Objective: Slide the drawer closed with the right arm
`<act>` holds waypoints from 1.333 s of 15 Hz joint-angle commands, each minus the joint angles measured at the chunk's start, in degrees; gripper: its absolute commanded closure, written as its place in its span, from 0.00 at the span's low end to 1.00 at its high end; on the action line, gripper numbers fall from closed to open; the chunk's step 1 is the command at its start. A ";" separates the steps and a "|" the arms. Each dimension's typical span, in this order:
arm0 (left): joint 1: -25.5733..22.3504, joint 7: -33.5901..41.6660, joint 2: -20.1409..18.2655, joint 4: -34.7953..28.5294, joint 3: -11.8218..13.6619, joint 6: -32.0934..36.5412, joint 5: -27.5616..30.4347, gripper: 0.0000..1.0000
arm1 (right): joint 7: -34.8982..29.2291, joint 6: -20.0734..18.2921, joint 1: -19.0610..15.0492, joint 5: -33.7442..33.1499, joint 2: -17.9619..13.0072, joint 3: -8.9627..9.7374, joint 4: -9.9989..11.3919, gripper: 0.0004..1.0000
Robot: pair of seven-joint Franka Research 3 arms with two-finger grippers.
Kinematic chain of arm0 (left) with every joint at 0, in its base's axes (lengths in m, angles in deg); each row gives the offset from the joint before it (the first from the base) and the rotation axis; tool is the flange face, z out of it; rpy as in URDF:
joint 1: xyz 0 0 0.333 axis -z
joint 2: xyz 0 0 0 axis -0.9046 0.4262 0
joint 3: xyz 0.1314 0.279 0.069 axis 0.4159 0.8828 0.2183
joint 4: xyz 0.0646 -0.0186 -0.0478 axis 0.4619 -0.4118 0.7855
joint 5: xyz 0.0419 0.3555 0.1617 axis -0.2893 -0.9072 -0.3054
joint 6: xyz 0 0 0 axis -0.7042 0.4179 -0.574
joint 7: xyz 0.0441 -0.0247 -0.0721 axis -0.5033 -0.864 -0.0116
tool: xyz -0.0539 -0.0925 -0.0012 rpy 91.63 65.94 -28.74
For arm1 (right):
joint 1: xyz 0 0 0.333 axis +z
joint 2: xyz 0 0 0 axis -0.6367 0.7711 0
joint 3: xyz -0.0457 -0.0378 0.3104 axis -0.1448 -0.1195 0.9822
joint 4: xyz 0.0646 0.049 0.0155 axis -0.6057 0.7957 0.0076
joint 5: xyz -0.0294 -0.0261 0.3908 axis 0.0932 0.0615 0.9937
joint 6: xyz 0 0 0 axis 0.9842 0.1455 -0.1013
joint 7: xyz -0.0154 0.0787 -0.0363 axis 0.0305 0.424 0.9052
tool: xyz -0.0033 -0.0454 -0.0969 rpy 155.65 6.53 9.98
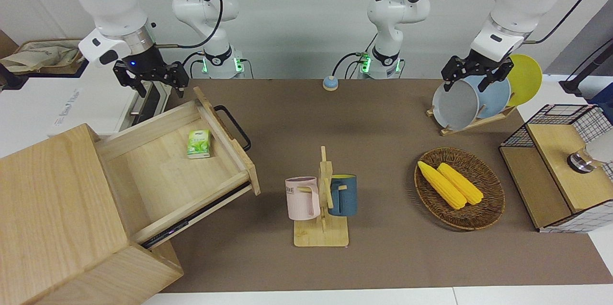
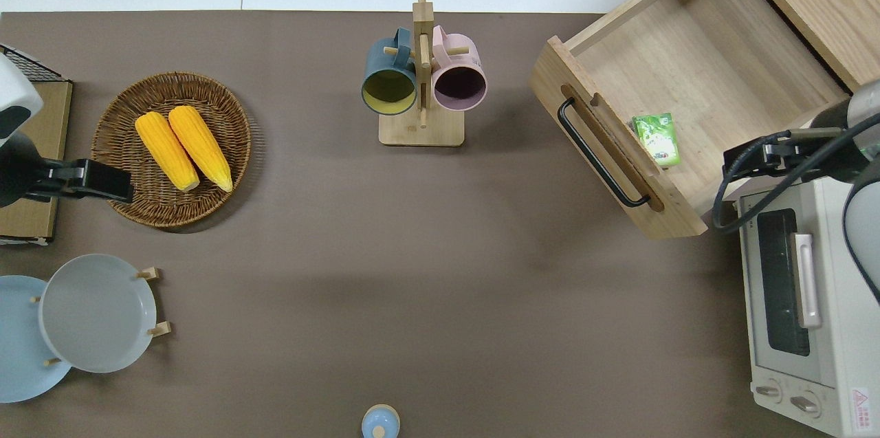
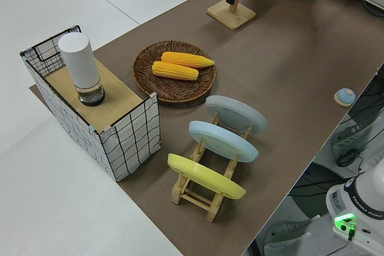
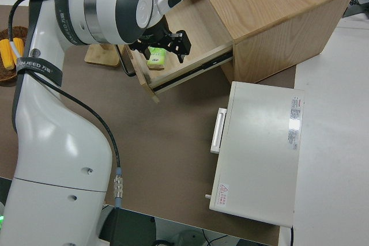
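The right gripper (image 1: 152, 79), upper left of the front view, has its fingers spread, grasping nothing, up by the drawer's (image 1: 158, 171) side wall near the oven (image 2: 801, 300). The drawer stands pulled out of the cabinet (image 1: 52, 209), lower left, one green packet (image 1: 198, 143) inside, its handle (image 1: 233, 127) untouched. The left arm is parked. Mid-frame: two mugs (image 1: 302, 197) on one rack; two corn cobs (image 1: 450, 183) in one basket (image 1: 483, 216); three plates (image 3: 228, 139).
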 commanded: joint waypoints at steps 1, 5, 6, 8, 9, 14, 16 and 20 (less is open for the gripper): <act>0.39 -0.60 -0.25 0.58 0.02 1.03 -1.02 0.01 | 0.56 0.62 -0.10 -0.36 -0.08 0.32 -0.05 0.01; 0.39 -0.60 -0.25 0.58 0.02 1.03 -1.02 0.01 | 0.47 0.53 0.78 -0.88 -0.08 0.32 -0.58 0.01; 0.39 -0.60 -0.25 0.58 0.02 1.03 -1.02 0.01 | 0.47 0.53 1.13 -0.88 -0.08 0.32 -0.58 0.01; 0.39 -0.60 -0.25 0.58 0.02 1.03 -1.02 0.01 | 0.91 0.53 1.14 -0.89 -0.08 0.32 -0.58 0.01; 0.39 -0.60 -0.25 0.58 0.02 1.03 -1.02 0.01 | 1.00 0.53 1.14 -0.80 -0.08 0.32 -0.58 0.03; 0.39 -0.60 -0.25 0.49 0.02 1.03 -1.02 0.01 | 1.18 -0.70 1.05 -0.18 -0.08 0.23 -0.85 1.00; 0.39 -0.60 -0.25 0.49 0.02 1.03 -1.02 0.01 | 1.18 -0.79 1.05 -0.01 -0.08 0.32 -0.85 1.00; 0.39 -0.60 -0.25 0.58 0.02 1.03 -1.02 0.01 | 1.26 -0.79 1.14 -0.09 -0.08 0.23 -0.85 1.00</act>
